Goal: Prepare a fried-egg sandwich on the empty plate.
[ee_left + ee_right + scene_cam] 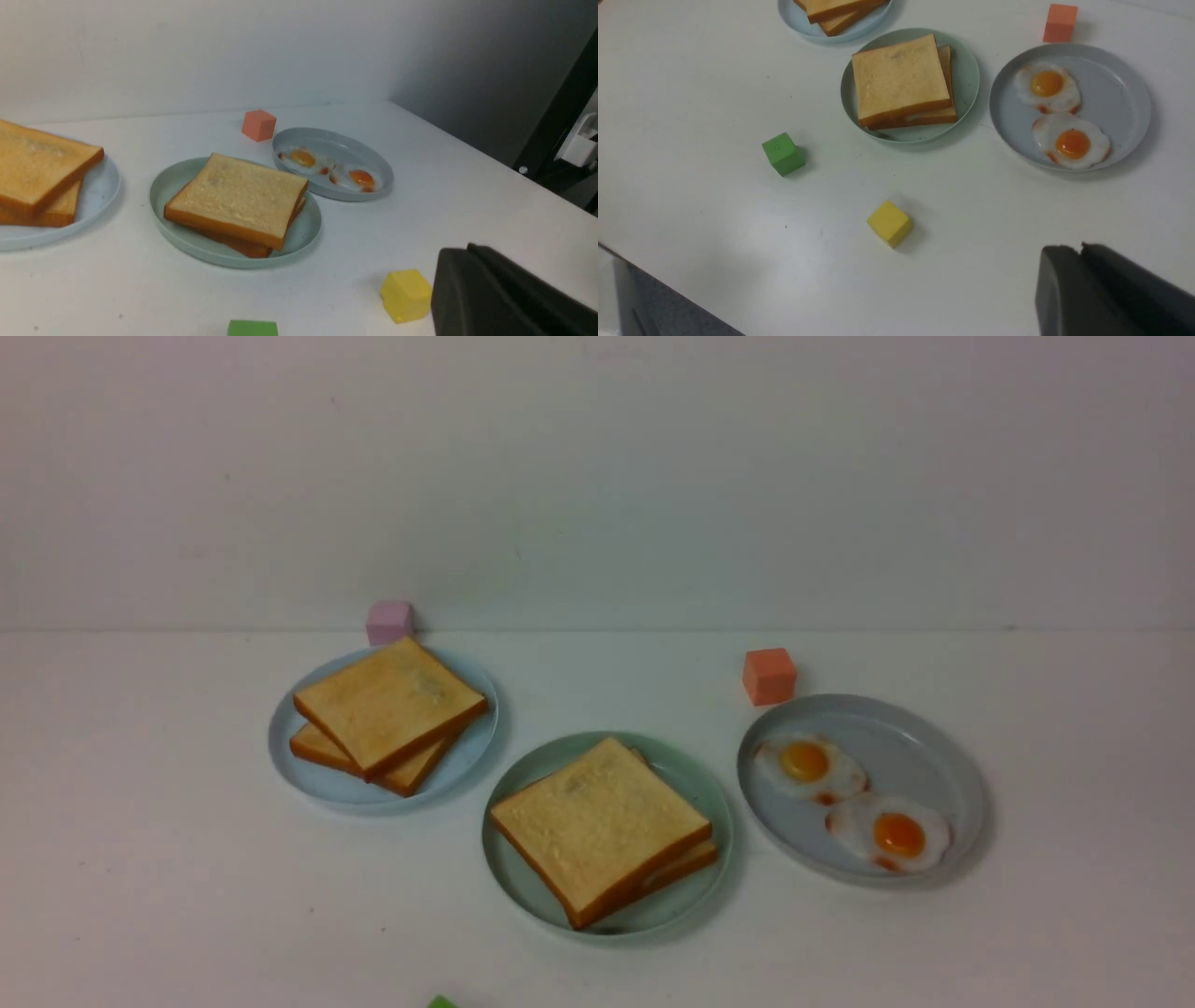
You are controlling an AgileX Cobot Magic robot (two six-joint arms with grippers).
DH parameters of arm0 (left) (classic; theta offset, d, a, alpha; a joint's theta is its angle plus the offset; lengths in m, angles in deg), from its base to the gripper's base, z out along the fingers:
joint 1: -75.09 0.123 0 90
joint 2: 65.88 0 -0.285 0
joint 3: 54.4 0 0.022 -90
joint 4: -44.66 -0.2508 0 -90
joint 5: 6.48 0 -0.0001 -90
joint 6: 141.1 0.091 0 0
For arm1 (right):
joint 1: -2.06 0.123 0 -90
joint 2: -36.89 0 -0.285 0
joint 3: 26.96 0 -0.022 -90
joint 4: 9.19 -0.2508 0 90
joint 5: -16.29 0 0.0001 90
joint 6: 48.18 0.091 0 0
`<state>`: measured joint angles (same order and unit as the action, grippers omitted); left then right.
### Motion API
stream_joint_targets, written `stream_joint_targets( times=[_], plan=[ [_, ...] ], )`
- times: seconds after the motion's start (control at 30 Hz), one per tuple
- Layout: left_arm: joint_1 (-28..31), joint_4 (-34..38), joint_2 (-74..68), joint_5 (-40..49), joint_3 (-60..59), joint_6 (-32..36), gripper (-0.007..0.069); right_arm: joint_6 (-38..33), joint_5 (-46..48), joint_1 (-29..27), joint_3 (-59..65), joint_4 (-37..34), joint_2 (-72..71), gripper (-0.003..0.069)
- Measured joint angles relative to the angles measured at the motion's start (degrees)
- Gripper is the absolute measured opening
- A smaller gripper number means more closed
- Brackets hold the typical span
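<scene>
The pale mint-green plate [693,777] sits mid-table and holds the sandwich [597,821]: two golden toast slices stacked, the upper one skewed. Only a thin white sliver of egg shows between them in the right wrist view [916,117]. The plate [169,185] and sandwich [238,198] also show in the left wrist view. My left gripper [467,250] is shut and empty, well above the near table. My right gripper [1080,247] is shut and empty, near the table's front. Neither gripper shows in the front view.
A bluish-grey plate [471,747] at left holds two stacked toast slices [387,707]. Another bluish-grey plate [920,747] at right holds two fried eggs [808,767]. A pink cube [388,621] and an orange cube [768,676] stand behind them. A green cube [782,153] and a yellow cube [889,223] lie nearer.
</scene>
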<state>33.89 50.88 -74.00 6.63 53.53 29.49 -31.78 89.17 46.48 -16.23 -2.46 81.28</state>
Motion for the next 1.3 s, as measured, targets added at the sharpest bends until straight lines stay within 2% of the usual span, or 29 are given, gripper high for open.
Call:
stream_joint_targets(
  times=[0.13,0.2,0.23,0.27,0.47,0.57,0.6,0.63,0.67,0.7,0.8,0.93,1.3],
  plan=[
    [0.0,0.2,-1.1,1.2,-0.8,0.0,-0.0013,0.0,0.0,-4.8,2.1,-0.6,-1.3,0.0082],
    [0.0,0.2,-1.1,1.8,-0.8,0.0,-0.0013,0.0,0.0,-9.3,5.2,-1.2,-3.6,0.0083],
    [0.0,0.2,-1.1,1.8,-0.8,0.0,-0.0013,0.0,0.0,-9.3,5.6,-1.3,-3.6,0.0084],
    [0.0,0.2,-1.1,2.1,-0.8,0.0,-0.0013,0.0,0.0,-13.1,9.3,-1.4,-6.5,0.0085],
    [0.0,0.2,-1.1,2.1,-0.8,0.0,-0.0013,0.0,-1.8,-24.2,19.4,-0.3,-16.0,0.0082],
    [0.0,0.2,-1.1,2.1,-0.8,0.0,-0.0013,-1.2,-12.5,-31.2,27.8,-0.3,-22.6,0.0018],
    [0.0,0.2,-1.1,2.1,-0.8,0.0,-0.0013,-1.2,-13.5,-31.2,28.5,-0.3,-22.6,0.0013],
    [0.0,0.2,-1.1,2.1,-0.8,0.0,-0.0013,-2.9,-22.4,-35.1,34.6,-0.4,-26.2,-0.0008],
    [0.0,0.2,-1.1,2.1,-0.8,0.0,-0.0013,-3.1,-22.4,-35.5,35.4,-0.4,-26.6,-0.0009],
    [0.0,0.2,-1.1,2.1,-0.8,0.0,-0.0013,-3.8,-30.9,-38.6,43.2,-0.4,-29.5,-0.0011],
    [0.0,0.2,-1.1,2.1,-0.8,0.0,-0.0013,-4.2,-41.2,-42.4,55.4,-0.4,-34.4,-0.0010],
    [0.0,0.2,-1.1,2.1,-0.8,0.0,-0.0013,-3.2,-48.2,-44.0,66.7,-0.4,-37.1,-0.0010],
    [0.0,0.2,-1.7,2.2,-0.8,0.0,-0.0007,-2.9,-49.8,-44.3,67.2,-3.4,-37.2,-0.0011]
  ],
)
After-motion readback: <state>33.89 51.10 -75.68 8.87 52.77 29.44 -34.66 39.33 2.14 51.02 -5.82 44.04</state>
